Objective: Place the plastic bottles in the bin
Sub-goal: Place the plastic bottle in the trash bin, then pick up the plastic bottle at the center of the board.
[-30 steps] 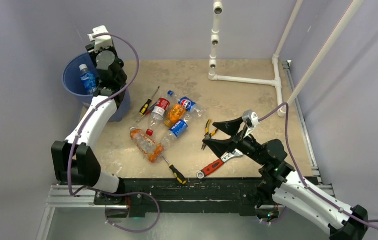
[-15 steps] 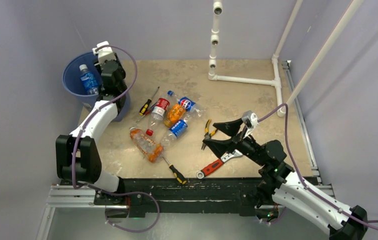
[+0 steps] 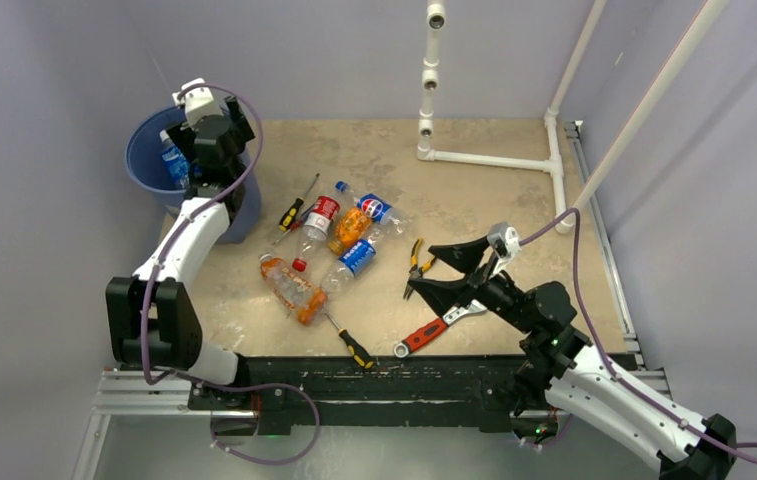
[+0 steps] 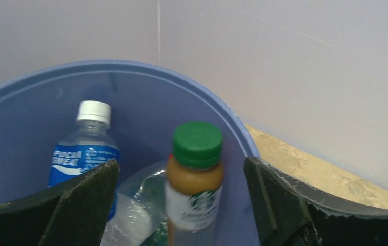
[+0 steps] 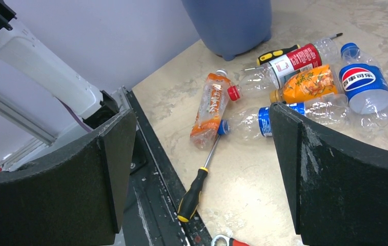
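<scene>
Looking through the left wrist view, you can see your left end effector (image 4: 180,169) over the big round blue plastic bin (image 4: 27,123). Its jaws are wide apart. A small bottle with a green cap and brown drink (image 4: 196,179) stands between them inside the bin, with a gap on each side, so nothing is held. Beside it in the bin is a clear bottle with a white cap and blue label (image 4: 85,154), and a squashed clear bottle (image 4: 138,202) lies lower down.

Your right end effector (image 3: 434,270) hangs over the sandy counter (image 3: 494,200), jaws wide and holding nothing, just beside the yellow-handled pliers (image 3: 414,262).

Five plastic bottles lie in a bunch in the middle of the counter: a squashed orange-label one (image 3: 291,287), a red-label one (image 3: 316,222), an orange one (image 3: 350,228), a round blue-label one (image 3: 374,210) and a clear blue-label one (image 3: 354,258). They are near the bin but not in it.

A red-handled wrench (image 3: 424,335) and two black and yellow screwdrivers (image 3: 349,342) lie around them
</scene>
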